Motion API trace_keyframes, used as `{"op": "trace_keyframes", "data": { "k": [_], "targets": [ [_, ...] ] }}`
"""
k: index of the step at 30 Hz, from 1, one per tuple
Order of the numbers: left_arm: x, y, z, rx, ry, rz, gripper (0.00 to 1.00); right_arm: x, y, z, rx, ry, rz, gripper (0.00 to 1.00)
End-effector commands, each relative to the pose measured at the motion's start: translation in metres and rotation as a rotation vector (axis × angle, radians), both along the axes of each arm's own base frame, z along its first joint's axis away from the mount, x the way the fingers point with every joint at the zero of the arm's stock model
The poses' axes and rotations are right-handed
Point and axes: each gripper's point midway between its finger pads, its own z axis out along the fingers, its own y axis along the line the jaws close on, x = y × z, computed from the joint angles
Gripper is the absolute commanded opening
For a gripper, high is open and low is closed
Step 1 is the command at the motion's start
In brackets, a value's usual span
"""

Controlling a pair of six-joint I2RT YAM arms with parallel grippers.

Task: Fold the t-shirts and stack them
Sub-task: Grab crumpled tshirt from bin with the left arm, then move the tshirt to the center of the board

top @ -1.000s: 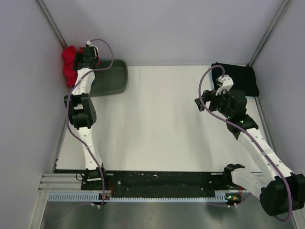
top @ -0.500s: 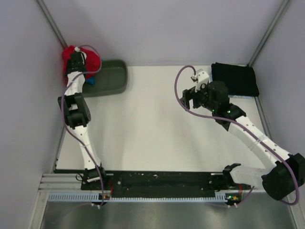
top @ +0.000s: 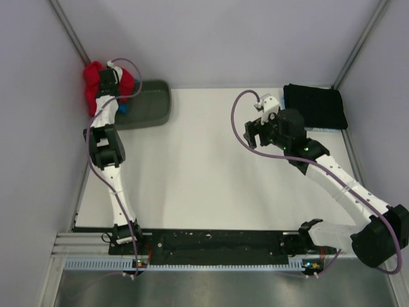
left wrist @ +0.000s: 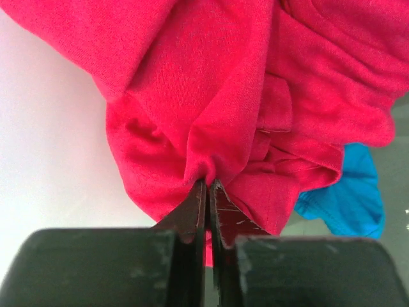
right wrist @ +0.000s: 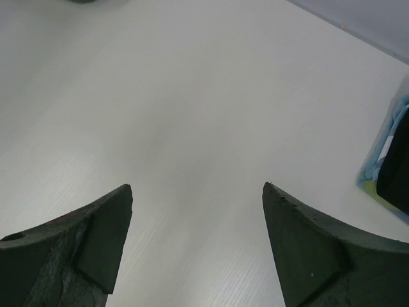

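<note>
T-shirt point(left wrist: 223, 96), bright red, crumpled, deeply creased

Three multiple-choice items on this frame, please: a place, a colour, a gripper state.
1. Where does the black shirt lie? A near left corner; B far right corner; C centre.
2. What colour is the shirt peeking out beside the red shirt? A yellow; B white; C turquoise.
3. The left gripper is: A shut on the red shirt; B open; C out of view.
Key: B, it lies folded by the far right wall; C, the turquoise shirt shows beside the red; A, it pinches a red fold.
</note>
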Motion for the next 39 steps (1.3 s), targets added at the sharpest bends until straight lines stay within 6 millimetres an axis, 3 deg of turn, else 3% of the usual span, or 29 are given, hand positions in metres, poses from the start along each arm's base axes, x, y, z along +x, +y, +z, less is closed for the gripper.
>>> {"op": "trace_keyframes", "data": {
  "k": [1,4,8,10,13,16,22,27,30,32,36,39],
  "targets": [
    [0.006,0.012,0.04,0.039,-0.111,0.053,0.0,0.005,0.001,0.028,0.007,-0.071,-0.007,0.81],
    [0.0,0.013,0.078,0.063,-0.164,0.071,0.0,0.007,0.002,0.027,0.001,-0.069,-0.005,0.81],
    [-0.019,0.006,0.147,0.105,-0.263,0.067,0.0,0.006,0.005,0.029,0.014,-0.067,0.01,0.81],
    [-0.029,-0.001,0.179,0.109,-0.313,0.053,0.0,0.006,0.006,0.029,0.017,-0.065,0.01,0.81],
    [-0.045,-0.016,0.213,0.084,-0.364,0.015,0.0,0.005,0.008,0.033,0.036,-0.068,0.016,0.8],
    [-0.052,-0.045,0.232,-0.022,-0.405,-0.094,0.0,0.001,0.01,0.039,0.062,-0.078,0.026,0.8],
    [-0.074,-0.102,0.245,-0.165,-0.434,-0.244,0.0,-0.011,0.011,0.048,0.108,-0.103,0.052,0.8],
    [-0.112,-0.147,0.276,-0.164,-0.451,-0.35,0.0,-0.025,0.005,0.056,0.132,-0.127,0.054,0.8],
    [-0.138,-0.157,0.302,-0.143,-0.492,-0.38,0.0,-0.034,0.002,0.061,0.151,-0.146,0.056,0.8],
    [-0.156,-0.159,0.331,-0.143,-0.551,-0.373,0.0,-0.039,0.001,0.062,0.16,-0.15,0.06,0.8],
    [-0.209,-0.171,0.414,-0.115,-0.716,-0.406,0.0,-0.048,-0.002,0.069,0.176,-0.17,0.069,0.8],
    [-0.242,-0.183,0.459,-0.098,-0.786,-0.453,0.0,-0.051,-0.004,0.071,0.181,-0.177,0.071,0.8]
  ]
}}
